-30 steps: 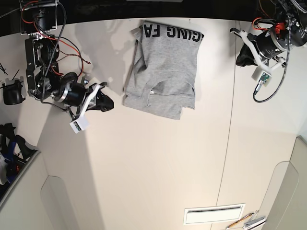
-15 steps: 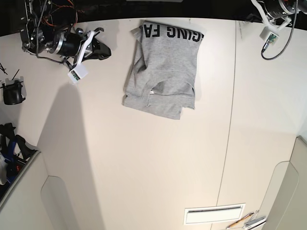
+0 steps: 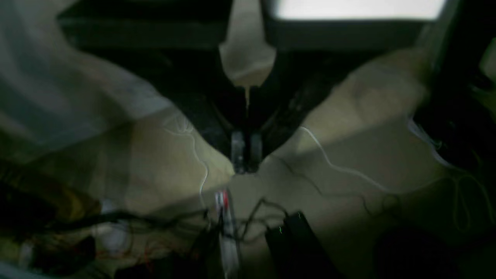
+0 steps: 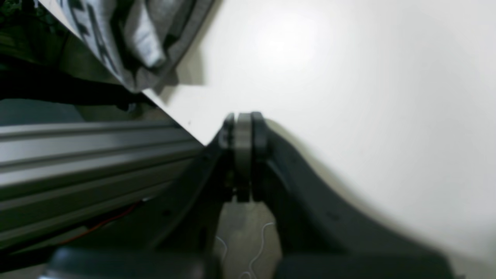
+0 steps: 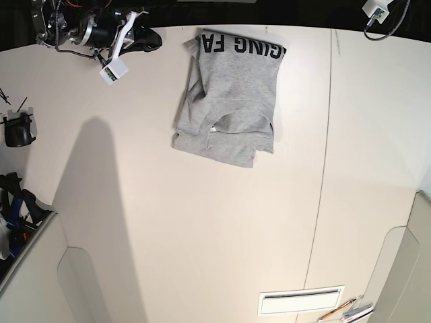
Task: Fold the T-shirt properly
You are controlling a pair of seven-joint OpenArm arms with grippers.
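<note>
We find the T-shirt (image 5: 231, 97) lying at the far middle of the table (image 5: 202, 229), already folded into a compact, roughly rectangular packet. Its far edge reaches the table's far rim, where a strip of black lettering faces up. The near edge is uneven, with one layer stepping out past the others at the near corner, and one side shows a loose fold.

We judge the folding largely complete; only squaring of that edge could remain.

The right gripper (image 4: 242, 128) sits at the far table edge, apart from the garment, its jaws pressed together on nothing. The left gripper (image 3: 244, 151) is off the table, over a floor strewn with cables; that view is dark and blurred, but its jaws appear pressed together and empty.

Neither arm touches the garment.
</note>
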